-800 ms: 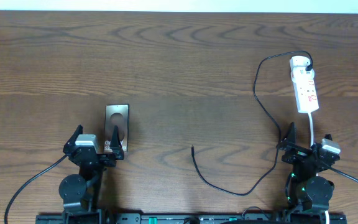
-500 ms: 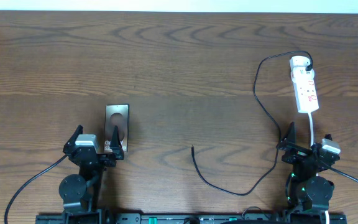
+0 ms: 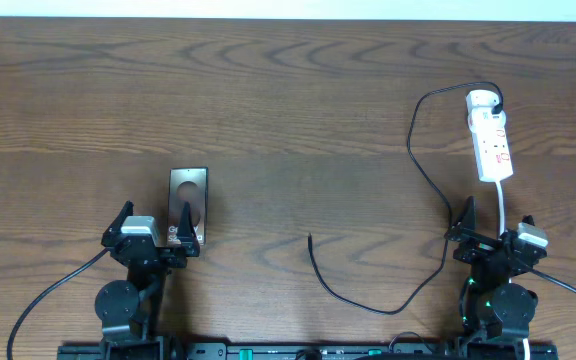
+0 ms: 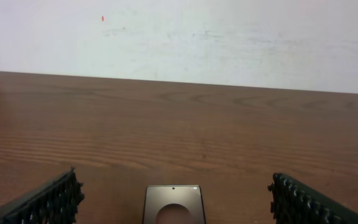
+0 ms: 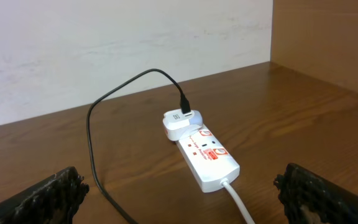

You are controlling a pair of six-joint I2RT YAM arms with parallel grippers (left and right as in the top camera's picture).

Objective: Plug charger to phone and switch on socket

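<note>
The phone (image 3: 189, 196) lies flat on the table at the left, its near end well below the fingers of my left gripper (image 3: 179, 229), which is open and empty. In the left wrist view the phone (image 4: 173, 203) sits centred at the bottom edge. The white socket strip (image 3: 491, 141) lies at the far right, with a white adapter at its far end; it also shows in the right wrist view (image 5: 207, 154). The thin black charger cable (image 3: 423, 170) loops from the adapter down to a free plug tip (image 3: 310, 238) at mid-table. My right gripper (image 3: 495, 224) is open and empty, just near of the strip.
A white lead (image 5: 238, 200) runs from the strip toward my right gripper. A pale wall (image 4: 179, 37) stands behind the table's far edge. A brown panel (image 5: 328, 37) rises at the right in the right wrist view.
</note>
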